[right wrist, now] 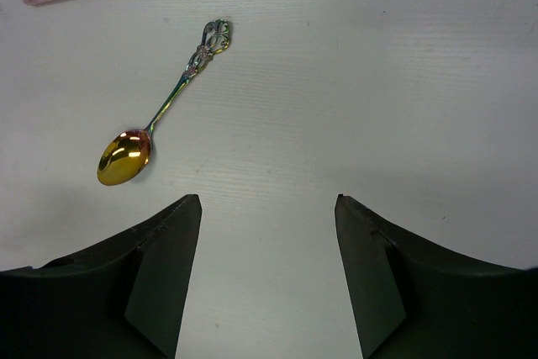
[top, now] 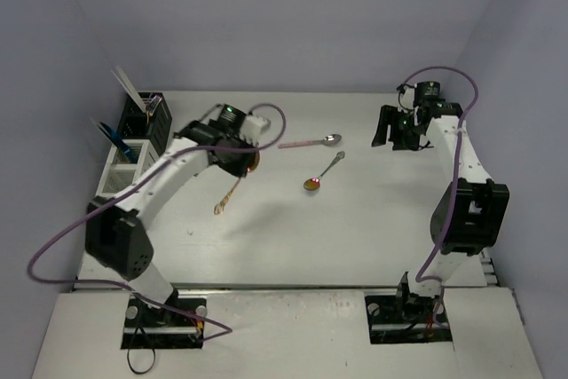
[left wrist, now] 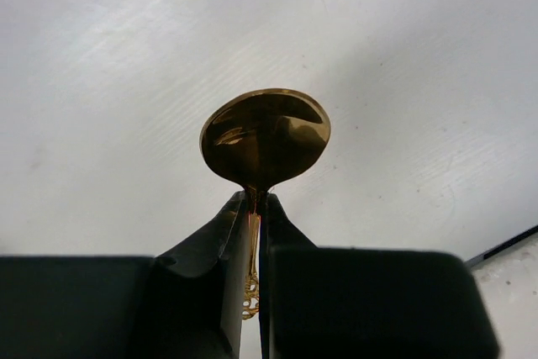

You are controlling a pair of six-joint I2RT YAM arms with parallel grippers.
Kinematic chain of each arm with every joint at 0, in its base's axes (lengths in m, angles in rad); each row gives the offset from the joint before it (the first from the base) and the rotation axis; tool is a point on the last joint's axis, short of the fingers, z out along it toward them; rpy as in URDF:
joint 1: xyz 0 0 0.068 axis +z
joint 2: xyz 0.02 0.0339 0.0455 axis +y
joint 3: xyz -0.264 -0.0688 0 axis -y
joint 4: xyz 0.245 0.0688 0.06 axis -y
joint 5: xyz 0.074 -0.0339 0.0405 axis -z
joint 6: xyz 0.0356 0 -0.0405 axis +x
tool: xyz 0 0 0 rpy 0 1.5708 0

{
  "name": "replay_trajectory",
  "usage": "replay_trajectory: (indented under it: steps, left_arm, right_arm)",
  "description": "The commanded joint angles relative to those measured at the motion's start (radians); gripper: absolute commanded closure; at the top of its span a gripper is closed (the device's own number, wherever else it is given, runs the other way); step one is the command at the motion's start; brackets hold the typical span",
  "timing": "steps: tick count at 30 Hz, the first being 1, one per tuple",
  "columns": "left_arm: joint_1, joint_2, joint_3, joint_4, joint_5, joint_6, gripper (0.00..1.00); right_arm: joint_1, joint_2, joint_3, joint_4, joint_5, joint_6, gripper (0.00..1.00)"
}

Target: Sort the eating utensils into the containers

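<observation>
1. No text, label, brand, number or sign can be read in any view.
2. The black slatted caddy and white slatted caddy at the bench's left edge show too small to reveal markings.

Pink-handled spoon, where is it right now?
In the top view the pink-handled spoon lies flat on the table, beyond centre, bowl pointing right, just behind the small rainbow-handled spoon.
</observation>
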Motion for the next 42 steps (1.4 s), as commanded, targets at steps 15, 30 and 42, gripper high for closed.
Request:
replay_trajectory:
  steps: [15,30,42]
  left_arm:
    - [0.802,-0.804,-0.278,0.33,0.38,0.1,1.0]
    - [1.079,-0.648,-0.389,0.8,0.422,0.061,1.0]
    - [1.079,-0.62,-0.517,0.949,0.323,0.123,1.0]
  right_arm:
    - [-0.001,-0.006,0.025,0.016,-0.01,-0.033,0.4]
    - [0.001,0.006,0.014,0.017,-0.028,-0.047,0.41]
    - [0.004,0.053,0.053,0.004,-0.025,-0.047,0.41]
